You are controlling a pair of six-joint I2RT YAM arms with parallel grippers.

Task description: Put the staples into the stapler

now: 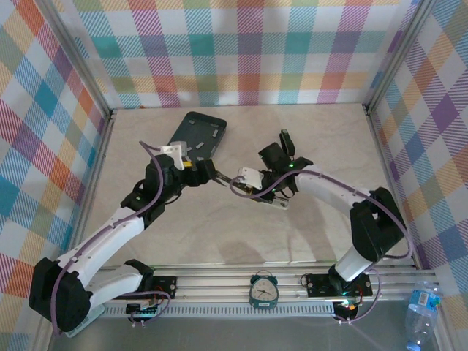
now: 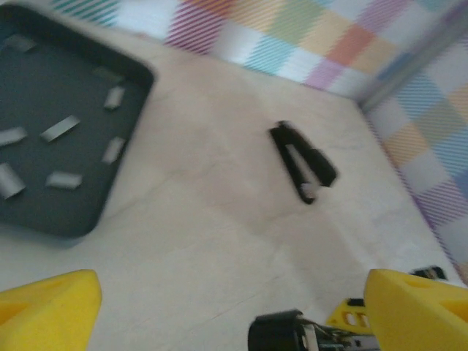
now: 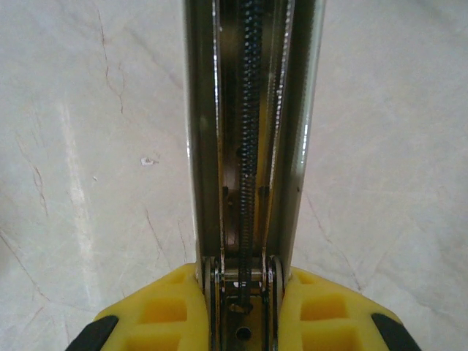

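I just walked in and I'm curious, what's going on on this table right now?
The right gripper has its jaws closed on the opened stapler. The stapler's spring channel looks bare, with no strip in the part that shows. The left gripper hangs over the table with its jaws wide apart, holding nothing. The staples lie loose in the dark tray, so none has been loaded yet.
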